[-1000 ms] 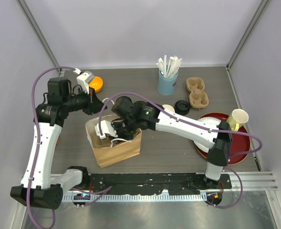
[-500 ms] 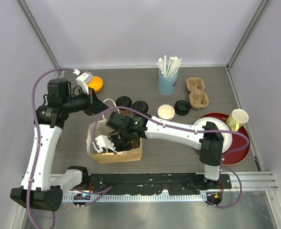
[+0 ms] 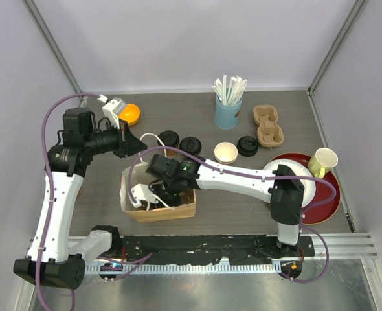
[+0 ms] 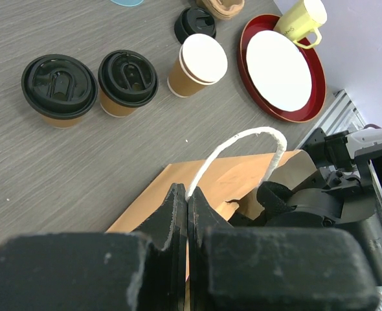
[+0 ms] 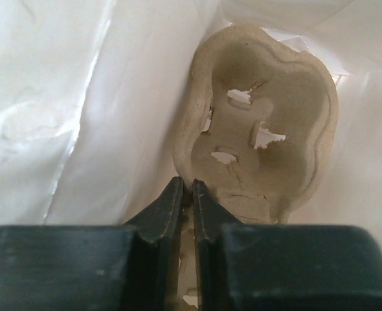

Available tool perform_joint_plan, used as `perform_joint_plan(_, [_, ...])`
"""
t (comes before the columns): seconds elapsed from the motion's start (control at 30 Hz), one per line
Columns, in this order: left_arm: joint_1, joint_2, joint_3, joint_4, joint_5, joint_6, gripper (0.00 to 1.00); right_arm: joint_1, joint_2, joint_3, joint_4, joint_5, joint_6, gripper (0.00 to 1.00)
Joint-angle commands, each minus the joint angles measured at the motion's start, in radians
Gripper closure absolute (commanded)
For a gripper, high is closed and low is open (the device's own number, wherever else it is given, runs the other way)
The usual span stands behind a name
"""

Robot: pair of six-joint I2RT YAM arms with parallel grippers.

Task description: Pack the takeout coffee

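- While the left gripper [image 4: 187, 194] is pressed together on the white handle [image 4: 243, 137] of the paper bag [image 3: 175, 211], that bag stands open by the near edge of the table [image 3: 197, 107], left of centre.
- Down inside the bag, the right gripper [image 5: 186, 188] pinches the rim of a pulp cup carrier [image 5: 288, 110].
- One lidded coffee cup [image 3: 168, 138] and a second lidded cup [image 3: 191, 144] stand side by side just beyond the bag, toward the far edge.
- Right of them stand an open cup [image 3: 226, 152] and a loose lid [image 3: 247, 145].
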Motion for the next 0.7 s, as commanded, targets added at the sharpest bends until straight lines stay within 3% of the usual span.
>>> perform_joint_plan(0.0, [0.000,-0.003,0.021,0.021,0.012,0.014,1.00,0.000,-0.008,0.028,0.024,0.030,0.024,0.79])
perform_joint_plan(0.03, [0.000,-0.002,0.022,0.019,0.012,0.017,1.00,0.000,-0.016,0.037,0.024,0.036,0.022,0.68])
perform_joint_plan(0.2, [0.002,0.003,0.026,0.015,0.007,0.032,1.00,0.000,-0.034,0.106,0.007,0.058,0.044,0.53])
perform_joint_plan(0.4, [0.000,0.011,0.035,-0.001,-0.002,0.054,1.00,0.001,-0.090,0.143,0.018,0.073,0.062,0.45])
perform_joint_plan(0.67, [0.002,0.018,0.029,-0.012,-0.022,0.073,1.00,0.000,-0.162,0.167,0.047,0.091,0.098,0.44])
